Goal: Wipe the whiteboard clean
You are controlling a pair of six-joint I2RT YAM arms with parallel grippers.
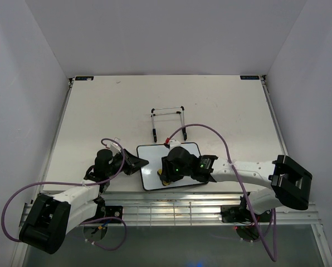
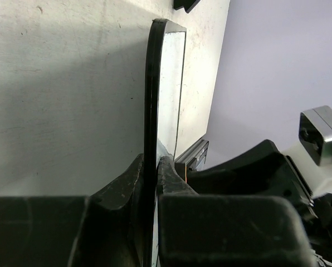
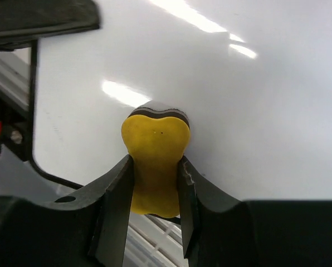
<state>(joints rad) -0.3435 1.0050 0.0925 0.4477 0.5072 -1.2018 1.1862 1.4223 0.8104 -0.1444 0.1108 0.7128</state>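
The whiteboard [image 1: 152, 167] lies at the near centre of the surface [image 1: 99, 111]. The left tool [image 2: 150, 167] is clamped on the board's left rim. The right tool [image 3: 155, 167] pinches a yellow eraser [image 3: 155, 147], whose dark pad touches the board's white face. A wire stand [image 1: 167, 110] sits just beyond the far edge.

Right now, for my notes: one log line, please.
left gripper: shut on whiteboard edge | right gripper: shut on eraser, against whiteboard
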